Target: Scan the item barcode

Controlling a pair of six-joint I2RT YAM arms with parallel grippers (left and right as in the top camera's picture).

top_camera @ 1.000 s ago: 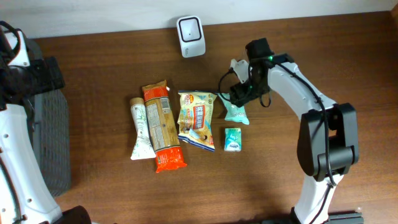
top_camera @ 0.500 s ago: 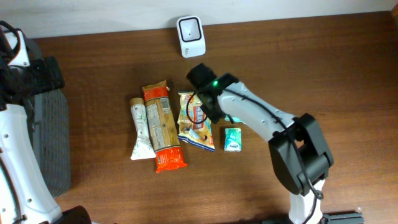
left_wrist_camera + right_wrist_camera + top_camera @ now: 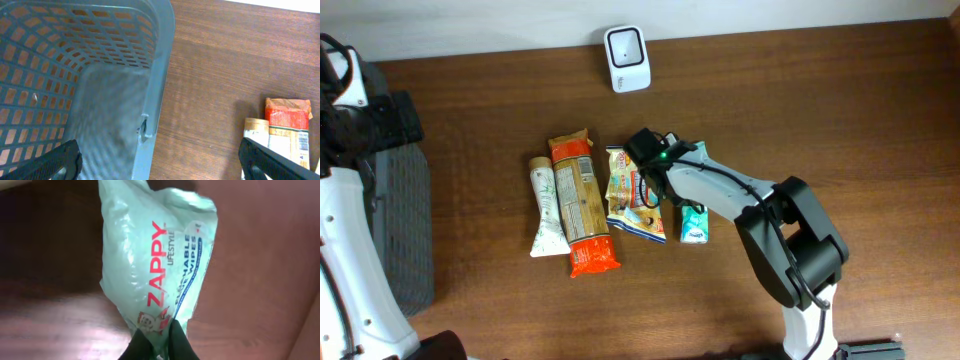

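At R tool (image 3: 158,344): crinkly plastic pkt (image 3: 160,255)

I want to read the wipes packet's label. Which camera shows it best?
The right wrist view: the wipes packet fills the frame, lettering legible, its edge pinched by the right pincer. Overhead, the right arm largely hides it; the left wrist view misses it.

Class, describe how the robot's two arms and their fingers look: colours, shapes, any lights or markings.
The right arm has smooth white link shells between bulky black joints, with a small green light glowing near its wrist. The left arm is likewise white with black joints. The left fingers are black, flat and matt; the right fingers are black too.
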